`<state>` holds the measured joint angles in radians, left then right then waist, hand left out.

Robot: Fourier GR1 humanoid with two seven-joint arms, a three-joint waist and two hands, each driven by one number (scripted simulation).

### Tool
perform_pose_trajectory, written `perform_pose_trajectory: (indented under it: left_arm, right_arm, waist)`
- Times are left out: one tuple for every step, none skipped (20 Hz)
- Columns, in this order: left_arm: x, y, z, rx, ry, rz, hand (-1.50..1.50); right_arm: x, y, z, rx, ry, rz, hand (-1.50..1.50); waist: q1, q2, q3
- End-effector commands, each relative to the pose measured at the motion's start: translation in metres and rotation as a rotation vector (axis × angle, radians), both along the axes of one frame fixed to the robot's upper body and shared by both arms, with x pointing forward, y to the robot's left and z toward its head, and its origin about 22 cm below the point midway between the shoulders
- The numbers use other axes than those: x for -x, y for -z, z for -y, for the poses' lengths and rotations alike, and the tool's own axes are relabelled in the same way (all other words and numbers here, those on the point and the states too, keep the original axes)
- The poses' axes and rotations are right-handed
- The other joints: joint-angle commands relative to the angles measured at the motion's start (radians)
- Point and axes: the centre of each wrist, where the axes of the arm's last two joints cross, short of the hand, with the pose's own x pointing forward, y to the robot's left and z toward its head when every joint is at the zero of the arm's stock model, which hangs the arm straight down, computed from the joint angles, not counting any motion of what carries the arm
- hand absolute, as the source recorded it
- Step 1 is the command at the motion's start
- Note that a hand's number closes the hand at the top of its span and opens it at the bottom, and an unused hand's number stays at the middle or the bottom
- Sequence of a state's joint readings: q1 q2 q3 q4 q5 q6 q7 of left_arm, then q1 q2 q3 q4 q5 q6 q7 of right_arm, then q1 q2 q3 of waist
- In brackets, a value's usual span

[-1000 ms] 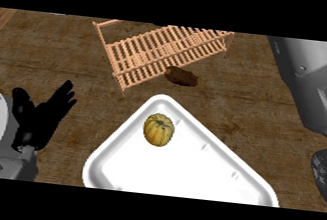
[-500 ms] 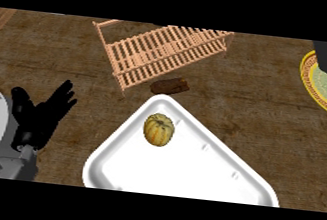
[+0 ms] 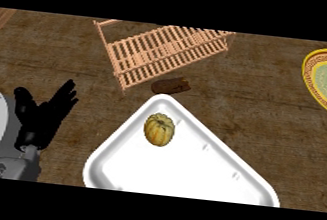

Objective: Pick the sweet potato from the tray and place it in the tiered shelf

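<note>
Between white tray (image 3: 211, 180) and slatted wooden tiered shelf (image 3: 161, 51): small brown sweet potato (image 3: 171, 86), likely stiff, light; best gripped mid-body. Left hand (image 3: 44, 114) spread wide, resting.

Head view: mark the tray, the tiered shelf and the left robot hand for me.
tray (image 3: 222, 181), head view, bare white floor.
tiered shelf (image 3: 161, 51), head view, wooden slats near its middle.
left robot hand (image 3: 41, 117), head view, black palm.

Brown sweet potato (image 3: 170, 86) against wooden shelf (image 3: 161, 51)
</note>
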<state>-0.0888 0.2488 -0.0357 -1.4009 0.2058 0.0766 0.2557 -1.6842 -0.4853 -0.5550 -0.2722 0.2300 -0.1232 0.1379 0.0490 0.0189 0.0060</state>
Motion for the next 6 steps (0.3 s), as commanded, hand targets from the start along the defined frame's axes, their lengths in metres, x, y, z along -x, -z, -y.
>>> perform_pose_trajectory:
  left_arm:
    - [0.006,0.012,-0.009,-0.004,-0.005,-0.09,0.0]
    - [-0.002,0.015,0.011,0.015,0.005,-0.084,0.0]
    - [0.007,0.014,0.005,0.007,-0.002,-0.075,0.0]
    - [0.002,0.008,0.014,-0.003,0.01,-0.076,0.0]
    - [0.011,0.02,0.005,0.012,-0.001,-0.082,0.0]
    - [-0.004,0.015,-0.008,0.014,-0.002,-0.08,0.0]
  right_arm:
    - [0.007,0.009,0.063,-0.024,0.006,-0.025,-1.5]
    - [0.003,0.015,0.054,-0.013,0.001,-0.02,-1.5]
    - [0.016,-0.007,0.084,-0.025,-0.022,-0.021,-1.5]
    - [0.011,-0.001,0.071,-0.018,-0.002,-0.023,-1.5]
    - [0.015,0.011,0.096,-0.012,-0.015,-0.002,-1.5]
    - [0.021,-0.005,0.101,-0.021,-0.023,-0.001,-1.5]
  waist:
    - [-0.004,0.005,-0.006]
    - [0.003,0.013,-0.006]
    - [0.008,0.009,-0.006]
    - [0.003,0.004,-0.006]
    - [0.012,0.012,-0.005]
    - [-0.003,0.012,-0.007]
